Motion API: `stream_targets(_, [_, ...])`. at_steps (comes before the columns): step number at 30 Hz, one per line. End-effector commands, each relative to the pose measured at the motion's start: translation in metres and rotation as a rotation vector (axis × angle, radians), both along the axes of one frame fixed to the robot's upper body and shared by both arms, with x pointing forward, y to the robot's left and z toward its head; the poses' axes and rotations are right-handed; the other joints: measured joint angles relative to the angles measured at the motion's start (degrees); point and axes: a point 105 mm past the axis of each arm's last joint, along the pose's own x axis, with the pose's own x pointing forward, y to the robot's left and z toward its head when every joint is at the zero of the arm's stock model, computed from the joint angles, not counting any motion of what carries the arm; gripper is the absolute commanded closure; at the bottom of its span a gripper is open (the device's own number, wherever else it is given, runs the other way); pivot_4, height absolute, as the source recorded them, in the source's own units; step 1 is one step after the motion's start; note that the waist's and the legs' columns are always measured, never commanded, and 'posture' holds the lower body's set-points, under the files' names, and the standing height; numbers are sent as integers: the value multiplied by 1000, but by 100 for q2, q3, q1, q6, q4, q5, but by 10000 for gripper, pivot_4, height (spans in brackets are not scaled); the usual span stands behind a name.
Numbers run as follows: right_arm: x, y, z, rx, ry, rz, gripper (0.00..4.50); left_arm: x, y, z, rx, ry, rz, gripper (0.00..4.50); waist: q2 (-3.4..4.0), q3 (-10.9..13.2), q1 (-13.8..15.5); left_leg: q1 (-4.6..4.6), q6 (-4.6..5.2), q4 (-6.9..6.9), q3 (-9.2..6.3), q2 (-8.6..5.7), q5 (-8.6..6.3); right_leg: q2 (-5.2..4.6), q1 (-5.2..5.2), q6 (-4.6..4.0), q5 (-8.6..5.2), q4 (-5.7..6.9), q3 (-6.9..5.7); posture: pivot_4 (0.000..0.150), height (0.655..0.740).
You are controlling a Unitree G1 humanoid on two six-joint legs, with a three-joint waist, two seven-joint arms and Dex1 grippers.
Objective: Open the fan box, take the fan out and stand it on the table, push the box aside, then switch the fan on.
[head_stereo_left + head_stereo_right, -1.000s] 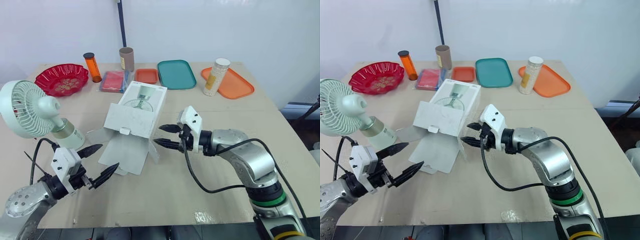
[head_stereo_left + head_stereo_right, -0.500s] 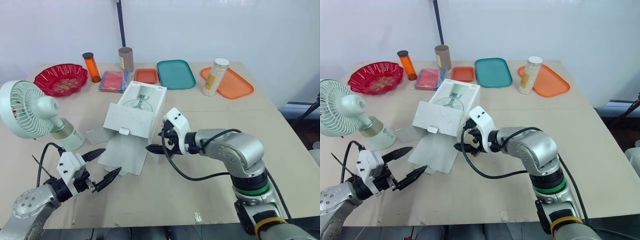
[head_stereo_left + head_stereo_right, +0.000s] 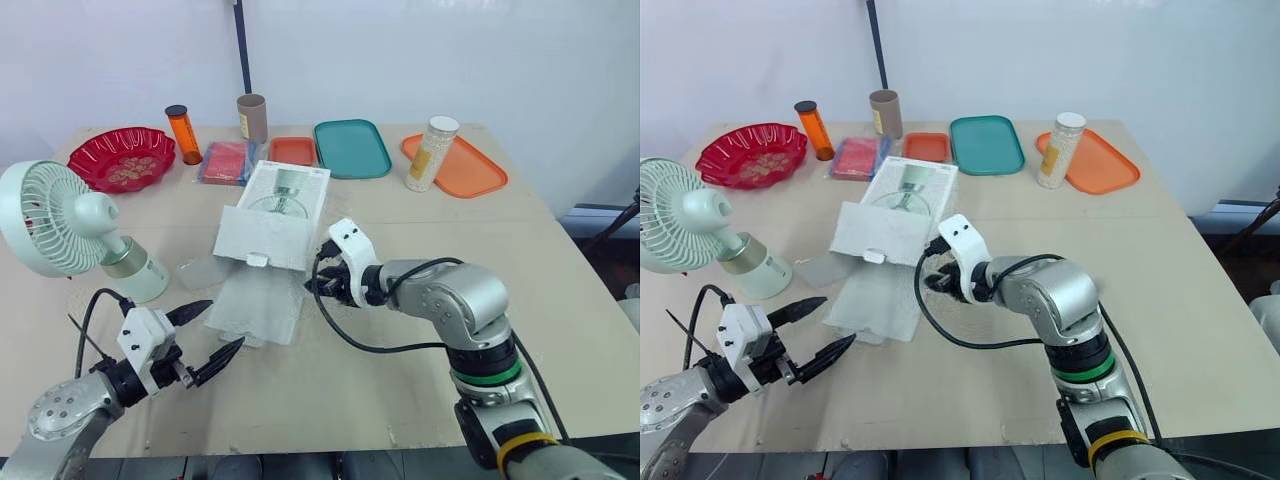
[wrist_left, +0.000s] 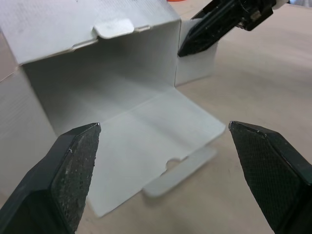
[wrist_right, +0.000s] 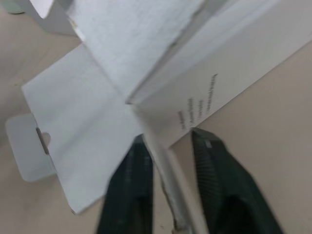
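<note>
Left gripper [image 3: 226, 322]: low over the table's [image 3: 350, 390] near edge, jaws wide, empty.
Right gripper [image 3: 313, 281]: jaws nearly closed, pinching the box's [image 3: 272, 212] thin side flap [image 5: 168, 163].
Box: mid-table on its side, white, fan picture on top, mouth open, flaps splayed toward the robot. Probably empty, so light; thin card, flap may bend or tear. Better pushed low on a wall.
Fan [image 3: 62, 228]: stands at left, pale green.

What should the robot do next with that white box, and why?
Probably slide the fan box aside with the right gripper, which sits at the box's side flap. The fan already stands on the table, the box lies open and empty, and the open left gripper hovers in front of it.
</note>
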Motion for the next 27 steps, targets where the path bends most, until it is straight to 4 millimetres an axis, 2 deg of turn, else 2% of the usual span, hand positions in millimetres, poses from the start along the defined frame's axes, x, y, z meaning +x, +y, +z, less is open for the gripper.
stream_targets(1, [9, -7, 14, 8, -69, -34, 44716, 0, -1, 5, 5, -38, -4, 0, 0, 0, 0, 0, 0, 0, 0, 0, 0, 0, 0, 0, 0, 0, 0, 1500, 7400])
stream_targets(12, [24, -26, 14, -21, -109, -113, 44716, 4, -1, 4, 19, -49, -8, 0, 0, 0, 0, 0, 1, 0, 0, 0, 0, 0, 0, 0, 0, 0, 0, 1500, 7400])
stream_targets(15, [29, -40, 16, -34, -118, -158, 44716, 3, -3, 1, 22, -42, -16, 0, 0, 0, 1, -1, 1, 0, 0, 0, 0, -1, 0, 0, 0, 0, 0, 1500, 7400])
stream_targets(19, [33, -65, 21, -41, -121, -238, 44716, 2, -7, -2, 19, -28, -34, 0, 0, 0, 7, -1, 1, 0, 0, -1, 0, -1, 1, 0, 0, 0, 1, 1500, 7400])
stream_targets(27, [36, -138, 34, -34, -116, -466, 44716, 8, -13, -5, 16, -26, -79, 0, 1, 1, 14, -3, 2, 0, 0, -3, -1, -2, 1, 0, 0, -1, 1, 1500, 7400])
